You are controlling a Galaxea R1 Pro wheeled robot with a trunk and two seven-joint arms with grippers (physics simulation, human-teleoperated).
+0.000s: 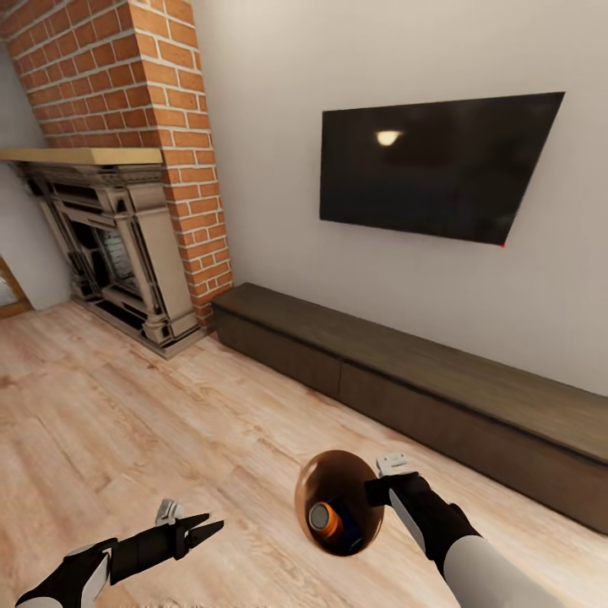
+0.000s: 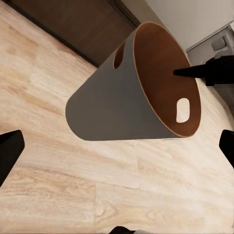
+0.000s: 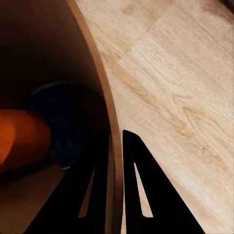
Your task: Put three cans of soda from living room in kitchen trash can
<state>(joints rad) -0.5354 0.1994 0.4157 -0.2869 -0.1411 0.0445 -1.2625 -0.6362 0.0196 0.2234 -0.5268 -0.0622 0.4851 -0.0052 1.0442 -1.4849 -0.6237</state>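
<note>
Soda cans lie inside the trash can [image 1: 338, 502] I carry above the wood floor [image 1: 127, 405] of the living room: a dark blue can [image 3: 61, 122] and an orange can [image 3: 22, 139] rest against its brown inner wall. My right gripper [image 3: 115, 161] is clamped on the bin's rim, one finger inside, one outside. My left gripper [image 1: 198, 528] hangs empty just beside it, fingers spread apart. Ahead are the brick fireplace [image 1: 127, 219], wall TV [image 1: 431, 165] and low dark cabinet [image 1: 405, 380].
</note>
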